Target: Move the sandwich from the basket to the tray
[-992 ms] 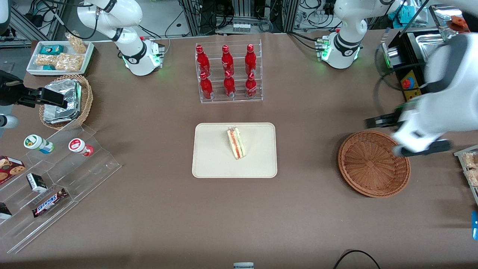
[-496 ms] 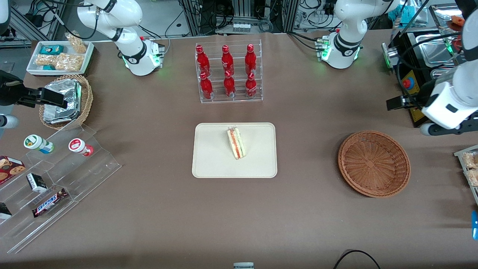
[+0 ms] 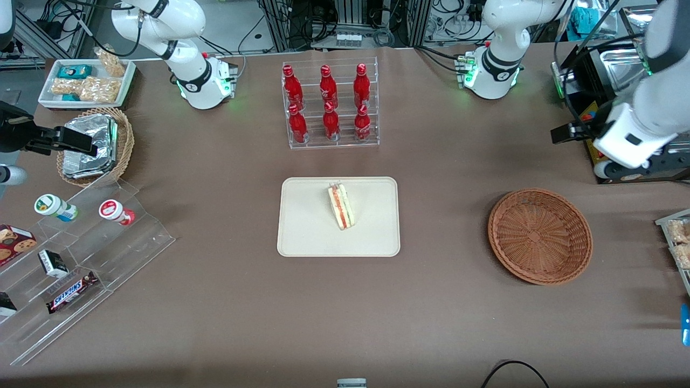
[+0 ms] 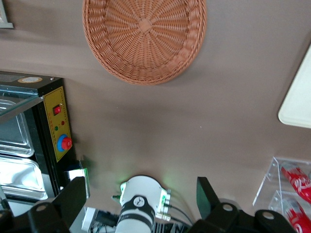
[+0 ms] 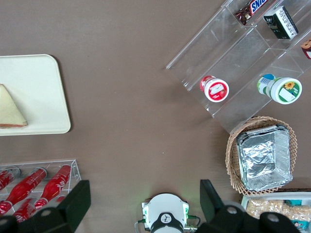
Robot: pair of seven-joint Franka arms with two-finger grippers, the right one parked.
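Already the sandwich (image 3: pixel 340 206) is lying on the tray (image 3: pixel 302 237), mid-frame; the open, empty pincer (image 4: pixel 141 204) is hovering upper right, risking only a knock against the oven.

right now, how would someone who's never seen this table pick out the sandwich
Start at the rack of red bottles mid-table; the cream tray lies nearer the front camera. The sandwich stands on it, a white wedge with red and green filling, the only thing on that tray. The open gripper hangs away, above the table past the basket.
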